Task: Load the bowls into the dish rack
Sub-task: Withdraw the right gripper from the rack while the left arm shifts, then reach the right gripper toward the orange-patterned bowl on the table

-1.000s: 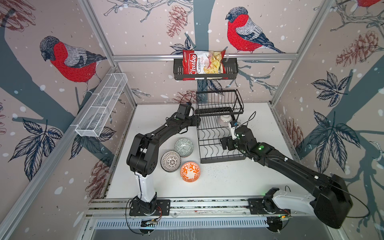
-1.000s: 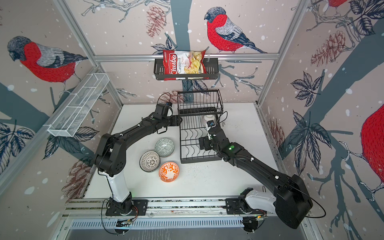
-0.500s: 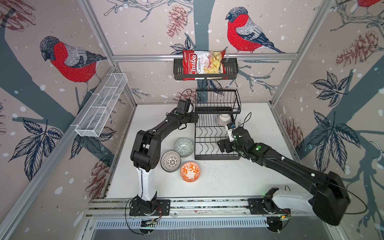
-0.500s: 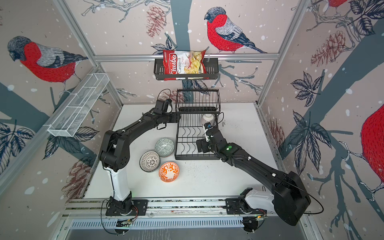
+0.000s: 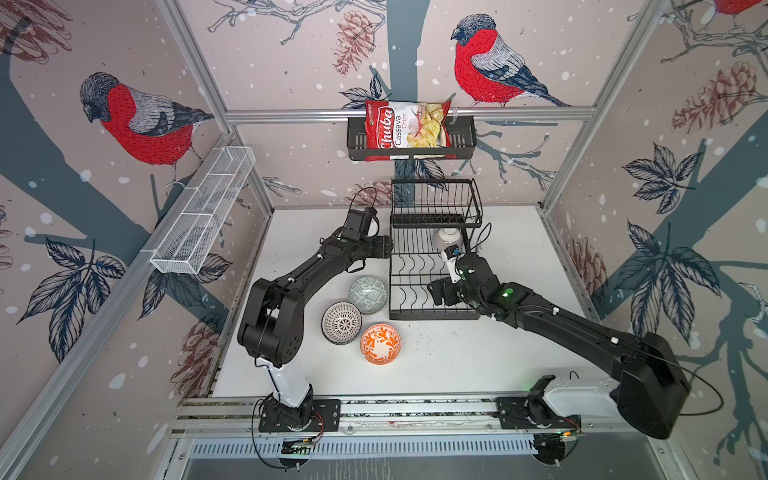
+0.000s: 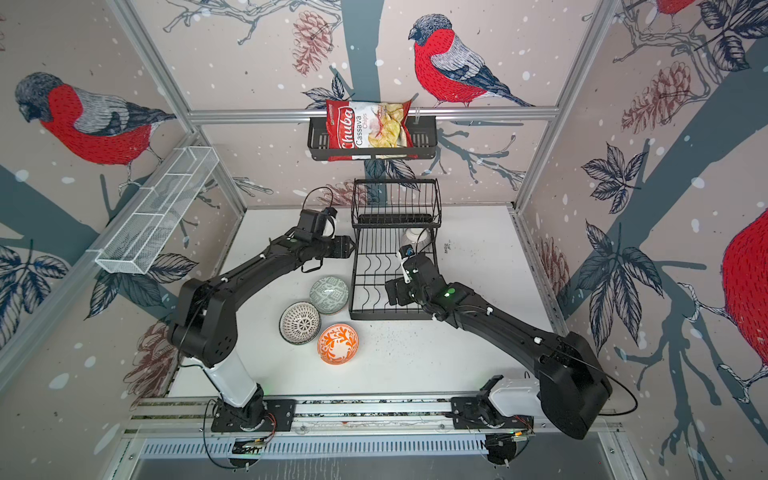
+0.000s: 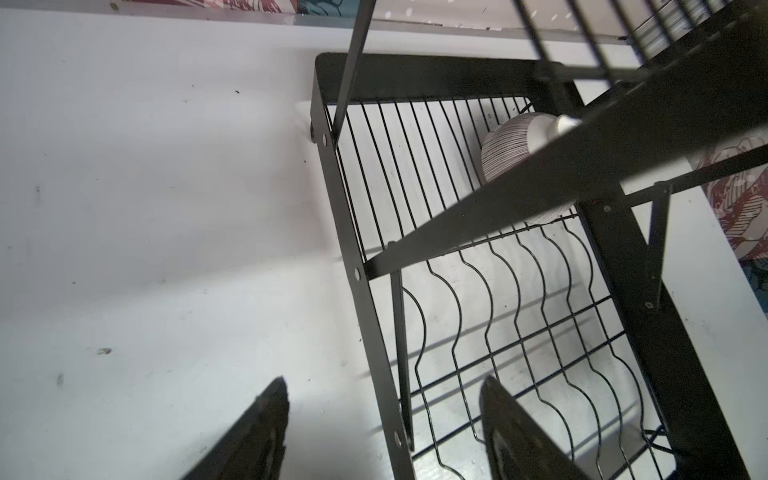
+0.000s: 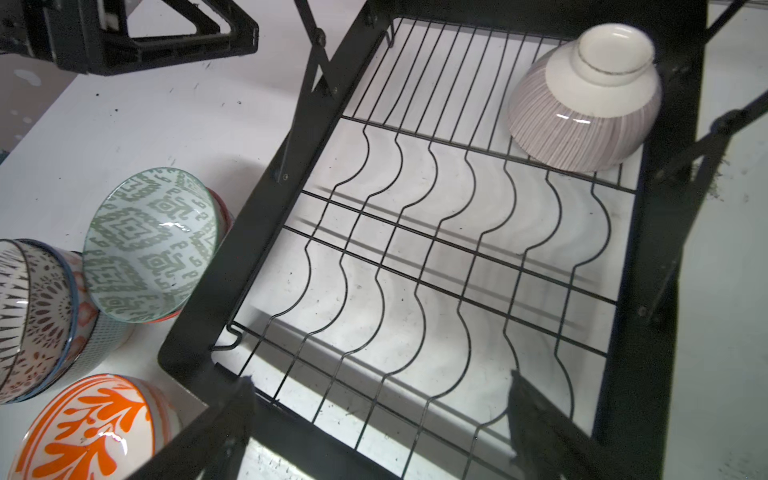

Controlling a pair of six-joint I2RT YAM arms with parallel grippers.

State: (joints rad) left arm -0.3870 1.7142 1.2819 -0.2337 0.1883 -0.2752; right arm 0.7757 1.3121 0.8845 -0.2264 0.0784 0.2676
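The black dish rack [image 5: 434,316] [image 6: 390,316] stands mid-table. One pink-lined bowl [image 5: 448,239] [image 8: 582,104] lies upside down at the back right of its lower tier. Left of the rack sit a grey-green bowl [image 5: 368,294] [image 8: 153,245], a black-white dotted bowl [image 5: 341,322] and an orange floral bowl [image 5: 380,343] [image 8: 83,428]; other bowls are stacked under them. My left gripper [image 5: 387,247] [image 7: 382,399] is open, its jaws hovering by the rack's left rail [image 7: 357,249]. My right gripper [image 5: 436,293] [image 8: 382,386] hovers open and empty over the rack's front wires.
A black shelf [image 5: 461,137] on the back wall holds a chips bag [image 5: 409,131]. A long white mesh basket [image 5: 203,212] hangs on the left wall. The rack's upper basket tier [image 5: 436,203] overhangs its back part.
The rack's front end has swung a little to the left and now sits square. My right gripper drifted left with it. The bowls on the table have not moved.
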